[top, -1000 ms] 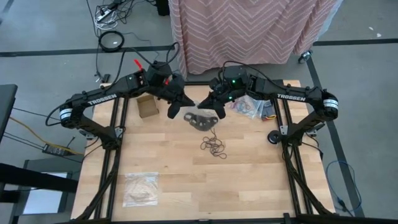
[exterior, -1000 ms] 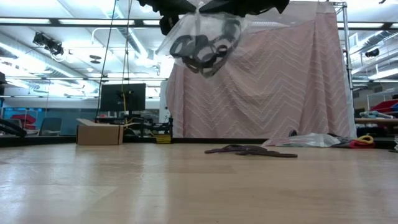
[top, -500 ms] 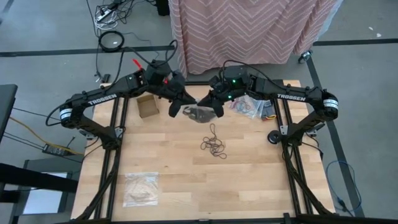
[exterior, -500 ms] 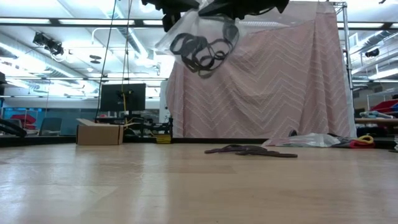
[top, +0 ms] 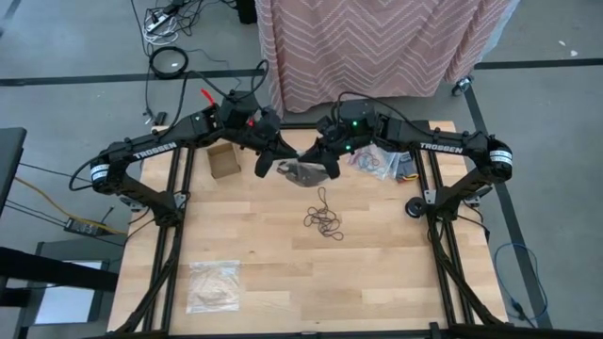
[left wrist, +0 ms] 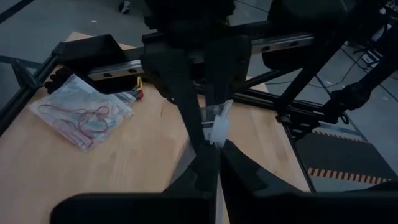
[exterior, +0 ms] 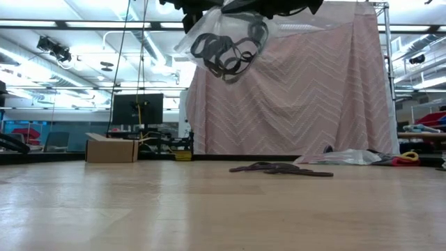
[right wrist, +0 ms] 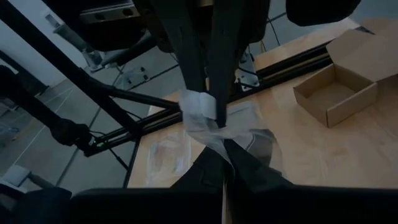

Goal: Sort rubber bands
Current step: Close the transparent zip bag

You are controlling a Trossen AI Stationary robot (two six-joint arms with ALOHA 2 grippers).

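- Overhead, we see both arms reach inward, left claw [top: 283, 153] and right claw [top: 320, 156] meeting above the far tabletop [top: 377, 273].
- Each claw pinches a top edge of a clear bag [exterior: 221, 42] hanging below them.
- Black rubber bands [exterior: 226, 52] sit inside the bag; more loose bands [top: 324, 218] lie beneath, nearer the tabletop's middle.

A pink zigzag-patterned curtain [exterior: 293, 90] was hung behind the wooden table [top: 283, 264]. A grey floor [top: 75, 47] strewn with cables [top: 170, 28] was seen around it. Ceiling lights [exterior: 104, 28] and a dark monitor [exterior: 137, 109] were visible beyond.
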